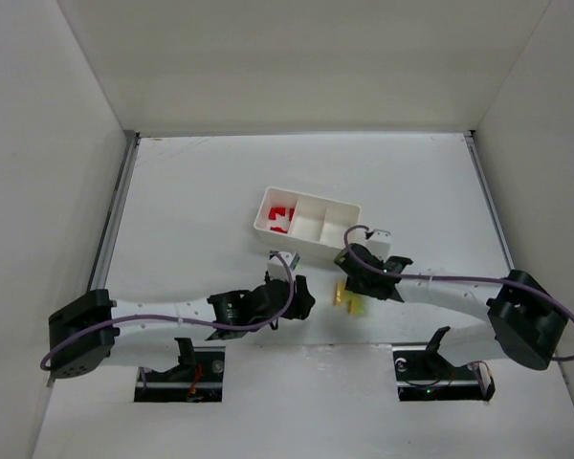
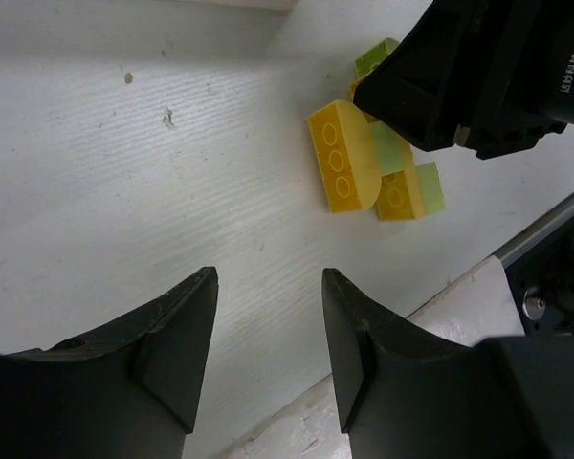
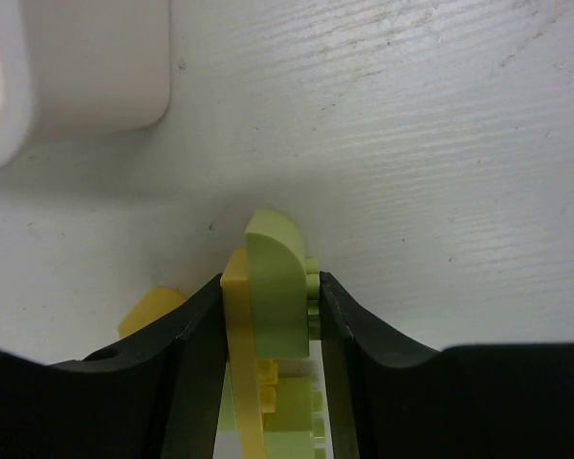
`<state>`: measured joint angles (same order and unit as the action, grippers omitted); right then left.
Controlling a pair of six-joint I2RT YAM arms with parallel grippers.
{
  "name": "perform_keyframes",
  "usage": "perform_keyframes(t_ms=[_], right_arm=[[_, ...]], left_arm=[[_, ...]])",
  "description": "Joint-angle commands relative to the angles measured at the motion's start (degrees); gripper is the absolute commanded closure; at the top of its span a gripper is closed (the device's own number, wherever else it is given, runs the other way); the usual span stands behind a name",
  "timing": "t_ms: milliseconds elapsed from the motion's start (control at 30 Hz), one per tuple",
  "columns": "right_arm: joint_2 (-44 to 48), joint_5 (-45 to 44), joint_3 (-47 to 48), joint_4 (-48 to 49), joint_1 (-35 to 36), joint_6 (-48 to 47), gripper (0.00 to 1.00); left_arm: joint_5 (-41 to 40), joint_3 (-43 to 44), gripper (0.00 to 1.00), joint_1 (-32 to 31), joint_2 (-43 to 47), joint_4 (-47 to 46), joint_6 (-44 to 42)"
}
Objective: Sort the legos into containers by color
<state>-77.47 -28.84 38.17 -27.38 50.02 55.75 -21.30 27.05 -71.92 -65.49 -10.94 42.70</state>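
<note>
The white tray [image 1: 264, 205] lies at mid-table with red legos [image 1: 280, 220] in its left compartment; the other two compartments look bare. My right gripper [image 3: 272, 279] is down on the table just in front of the tray, shut on a pale green brick [image 3: 275, 258] and a thin yellow brick [image 3: 233, 316] pressed side by side. More green and yellow pieces sit deeper between the jaws. My left gripper [image 2: 268, 277] is open over bare table, a short way from a yellow-orange brick [image 2: 342, 155] and a yellow-and-green piece [image 2: 411, 191].
A yellow brick [image 3: 151, 308] lies just left of the right fingers. The tray's rounded corner [image 3: 77, 76] is close ahead of them. The right arm's black wrist [image 2: 478, 76] hangs over the brick cluster. Both grippers [image 1: 301, 298] [image 1: 347, 273] are close together.
</note>
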Motion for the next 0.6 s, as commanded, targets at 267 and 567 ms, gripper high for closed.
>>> perform_keyframes(t_ms=[267,567], right_arm=[[9.4,9.1,8.5,7.1,-0.4,-9.2,0.75],[11.3,18.5,8.2,14.8,-2.6,-10.9,0.76]], left_arm=[[8.7,0.0,0.4,6.7,7.7,-11.0,6.3],[18.7,0.0,0.43,16.2,8.5,-15.0,12.7]])
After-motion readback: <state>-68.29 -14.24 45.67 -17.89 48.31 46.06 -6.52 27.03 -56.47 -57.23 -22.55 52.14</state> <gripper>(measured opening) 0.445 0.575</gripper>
